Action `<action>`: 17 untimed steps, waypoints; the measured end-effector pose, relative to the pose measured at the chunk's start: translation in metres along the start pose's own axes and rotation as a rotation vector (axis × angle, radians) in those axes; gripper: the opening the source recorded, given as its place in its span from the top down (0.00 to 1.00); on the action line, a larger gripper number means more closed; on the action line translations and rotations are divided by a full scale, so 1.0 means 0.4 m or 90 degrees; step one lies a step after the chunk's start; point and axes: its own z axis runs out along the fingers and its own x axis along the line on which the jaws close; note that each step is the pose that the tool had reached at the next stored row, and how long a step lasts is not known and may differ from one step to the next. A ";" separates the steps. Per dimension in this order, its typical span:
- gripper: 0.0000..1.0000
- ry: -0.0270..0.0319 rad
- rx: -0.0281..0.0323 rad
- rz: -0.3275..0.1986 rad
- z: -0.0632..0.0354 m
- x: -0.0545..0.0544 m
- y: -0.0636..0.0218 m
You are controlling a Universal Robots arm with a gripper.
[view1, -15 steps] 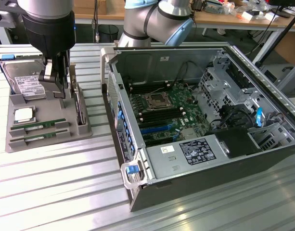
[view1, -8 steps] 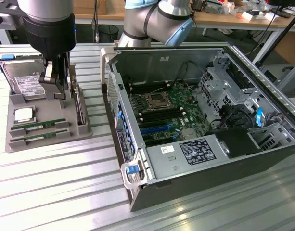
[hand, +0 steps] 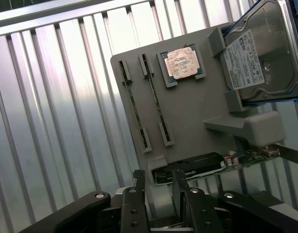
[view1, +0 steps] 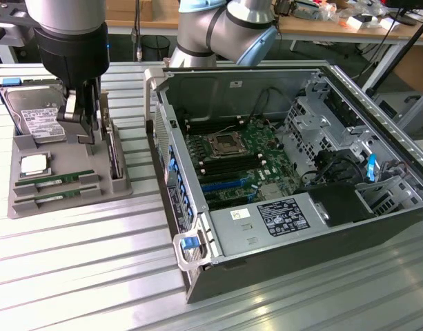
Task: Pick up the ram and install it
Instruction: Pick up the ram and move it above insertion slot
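The tool (view1: 85, 127) hangs over the grey tray (view1: 66, 207), above the tray's edge nearest the computer case (view1: 301, 255). Its jaws stand partly open and have hold of nothing. In the wrist view the two fingers (hand: 139, 204) frame a gap with the dark card and the tray's edge below them, so the tool (hand: 161, 196) is over the parts but touches none.

The ram (view1: 56, 181) stands on its long edge in a slotted holder near the tray's front edge, well apart from the tool. A second stick (view1: 56, 194) just like it stands parallel in the next holder. The holders grip each stick only at its ends, probably so that the long sides stay free for a pinch. From the wrist the ram (hand: 156, 101) and its twin (hand: 134, 106) are two thin lines beside the processor (hand: 184, 63).

The hard drive (view1: 35, 114) leans in its cradle at the tray's back corner. A dark card (view1: 114, 155) stands on edge directly under the tool. The case lies open on the surface (view1: 94, 276) with its motherboard (view1: 232, 155) facing up, ready to receive the stick.
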 end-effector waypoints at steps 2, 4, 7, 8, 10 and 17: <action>0.64 0.0000 0.0000 0.000 0.003 0.000 0.000; 0.64 0.0000 0.0000 0.000 0.004 0.000 0.000; 0.64 0.0000 0.0000 0.000 0.007 0.000 0.000; 0.64 0.0000 0.0000 0.000 0.009 0.000 0.000; 0.64 0.0000 0.0000 0.000 0.011 0.000 0.000; 0.64 0.0000 0.0000 0.000 0.020 0.000 -0.001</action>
